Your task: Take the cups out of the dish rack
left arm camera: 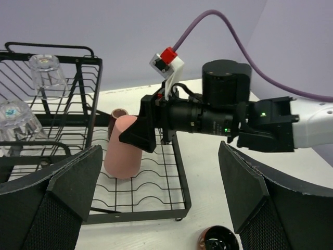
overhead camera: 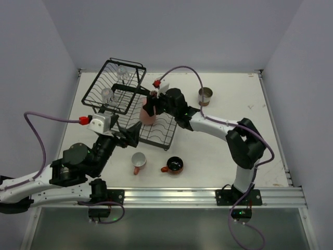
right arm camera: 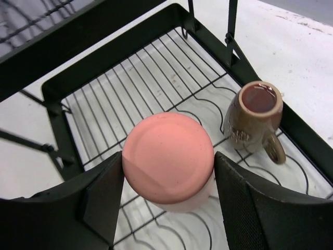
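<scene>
View from above of a white table (overhead camera: 229, 151) with two robot arms mounted at its near edge. A black wire dish rack (overhead camera: 156, 136) sits left of centre. It is a flat grid tray joined to a tilted basket on the far left side.

In the basket are two glasses, both mouth down: the far clear glass (overhead camera: 123, 73) near the back corner and the near clear glass (overhead camera: 106, 95) closer to the arms.

On the flat tray a salmon-pink tumbler (right arm camera: 167, 153) stands upside down with its flat base facing up, leaning a little. The right gripper (overhead camera: 150, 108) reaches in from the right and is clamped on it, with one black finger pressed against each side of the tumbler just below the base. Just beside the tumbler, also on the tray, a small brown cup (right arm camera: 254, 121) stands upside down with its base facing the camera.

The left gripper (left arm camera: 158, 166) hovers at the near edge of the rack, fingers spread wide with nothing between them, facing the tumbler.

Three cups stand on the table outside the rack. A cream-and-brown cup (overhead camera: 205, 96) is well to the right, beyond the right arm. A pink mug (overhead camera: 138, 162) and an orange-red mug (overhead camera: 174, 165) with a dark inside are near each other — not touching — in front of the rack.
</scene>
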Tool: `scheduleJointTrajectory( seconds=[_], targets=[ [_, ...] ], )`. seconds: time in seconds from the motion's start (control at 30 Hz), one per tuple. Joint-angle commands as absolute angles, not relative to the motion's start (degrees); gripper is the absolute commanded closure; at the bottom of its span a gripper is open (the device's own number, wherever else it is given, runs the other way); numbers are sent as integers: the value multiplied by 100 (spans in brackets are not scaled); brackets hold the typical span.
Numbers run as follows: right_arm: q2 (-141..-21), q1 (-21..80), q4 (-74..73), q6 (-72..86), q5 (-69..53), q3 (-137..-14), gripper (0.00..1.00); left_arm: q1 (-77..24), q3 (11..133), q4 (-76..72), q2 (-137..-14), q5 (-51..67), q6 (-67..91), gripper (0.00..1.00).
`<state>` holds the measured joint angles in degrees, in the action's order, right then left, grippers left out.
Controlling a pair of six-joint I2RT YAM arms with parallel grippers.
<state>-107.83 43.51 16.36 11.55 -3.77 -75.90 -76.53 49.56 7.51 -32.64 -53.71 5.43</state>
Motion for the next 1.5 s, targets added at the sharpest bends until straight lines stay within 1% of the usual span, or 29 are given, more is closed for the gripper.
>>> scheduleJointTrajectory(
  seconds=[0.0, 0.07, 0.13, 0.23, 0.27, 0.3, 0.33, 0.37, 0.43, 0.47, 0.5, 0.53, 0.6, 0.63, 0.67, 0.7, 0.77, 0.87, 1.0, 1.2, 1.37, 1.47],
  targets=[
    [-9600, 4403, 2513, 1353, -107, -6963, 49, -7664, 5317, 475, -3558, -5011, 791, 0],
    [-9169, 4386, 2584, 1371, 0, -6420, 49, -7664, 5405, 413, -3699, -4739, 904, 0],
    [-8484, 4360, 2628, 1441, 316, -6058, 50, -7664, 5528, 264, -3963, -4519, 984, 0],
    [-7500, 4124, 2619, 1906, 369, -5328, 52, -7664, 5686, 27, -4376, -4001, 1195, 0],
    [-7219, 3965, 2619, 2455, 273, -4874, 54, -7655, 5713, -174, -4481, -3677, 1291, 0],
    [-6929, 3746, 2645, 2826, 38, -4643, 55, -7655, 5739, -376, -4683, -3552, 1353, 0],
    [-6369, 3213, 2759, 3265, -748, -4371, 56, -7655, 5757, -456, -4798, -3420, 1423, 0],
    [-6085, 2956, 2908, 3939, -999, -3846, 56, -7655, 5774, -544, -4912, -3201, 1554, 0],
    [-5549, 2473, 3006, 4253, -1221, -3508, 56, -7655, 5880, -764, -5290, -2972, 1713, 0],
    [-5041, 2322, 2988, 4454, -1396, -3228, 56, -7638, 5932, -843, -5448, -2718, 1844, 2],
    [-4801, 2190, 2953, 4578, -1476, -3112, 56, -7620, 6159, -870, -5789, -2611, 1915, 3],
    [-4364, 1867, 2918, 4849, -1555, -2998, 57, -7611, 6292, -853, -5975, -2497, 1994, 4],
    [-4010, 1435, 2900, 5245, -1993, -2699, 59, -7471, 6695, -809, -6466, -2111, 2301, 8],
    [-3860, 963, 2900, 5456, -2204, -2611, 59, -7401, 6793, -835, -6608, -1935, 2433, 10],
    [-3650, 697, 2900, 5850, -2415, -2506, 59, -7226, 6881, -870, -6740, -1655, 2678, 13],
    [-3578, 459, 2909, 6036, -2861, -2470, 59, -7146, 7056, -870, -7002, -1548, 2802, 13],
    [-3411, -252, 2953, 6529, -3268, -2365, 59, -6796, 7206, -870, -7302, -1154, 3223, 15],
    [-3322, -886, 3110, 6995, -3796, -2233, 59, -6452, 7181, -1018, -7453, -967, 3603, 16],
    [-3401, -984, 3233, 7154, -3990, -2206, 60, -6416, 7251, -915, -7532, -1265, 3595, 16],
    [-3533, -984, 3733, 7611, -3920, -2259, 62, -6197, 7094, -642, -7655, -1389, 3832, 16],
    [-3499, -993, 3814, 7761, -3728, -2215, 63, -5986, 7058, -238, -7761, -1660, 3981, 19],
    [-3542, -993, 3919, 7848, -3735, -2154, 63, -5836, 6760, -648, -7734, -1180, 4182, 19]
  ],
)
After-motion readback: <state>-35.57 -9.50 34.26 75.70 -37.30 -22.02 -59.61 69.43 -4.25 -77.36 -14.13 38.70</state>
